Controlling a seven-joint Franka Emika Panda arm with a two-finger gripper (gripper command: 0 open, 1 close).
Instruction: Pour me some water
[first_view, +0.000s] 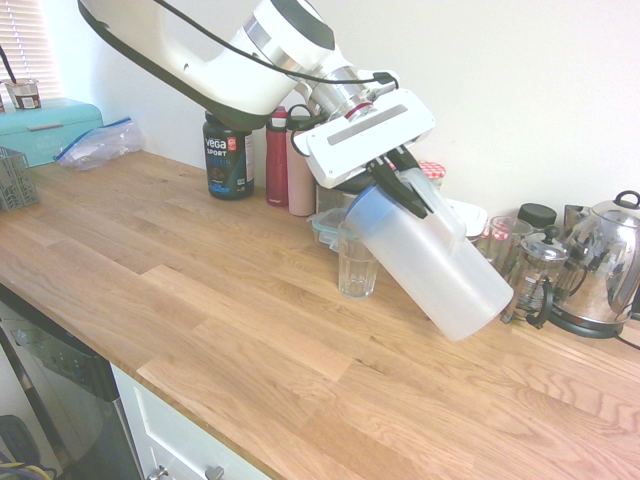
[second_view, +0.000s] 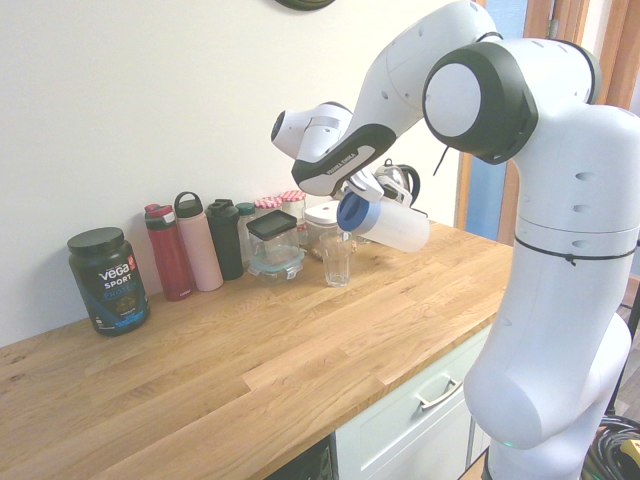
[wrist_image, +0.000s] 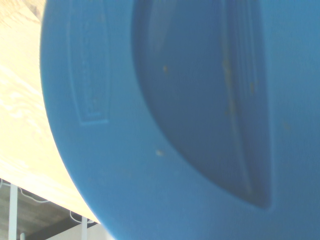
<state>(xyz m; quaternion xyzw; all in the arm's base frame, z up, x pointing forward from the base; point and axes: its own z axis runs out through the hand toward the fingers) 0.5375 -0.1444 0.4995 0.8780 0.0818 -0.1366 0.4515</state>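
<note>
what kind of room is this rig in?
Most likely a kitchen: a wooden countertop over white cabinet drawers, with an electric kettle and a French press along the wall, plus a row of drink bottles and a glass.

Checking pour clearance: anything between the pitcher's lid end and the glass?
Nothing visible. The end effector holds the pitcher tilted, its blue lid just above the empty glass.
</note>
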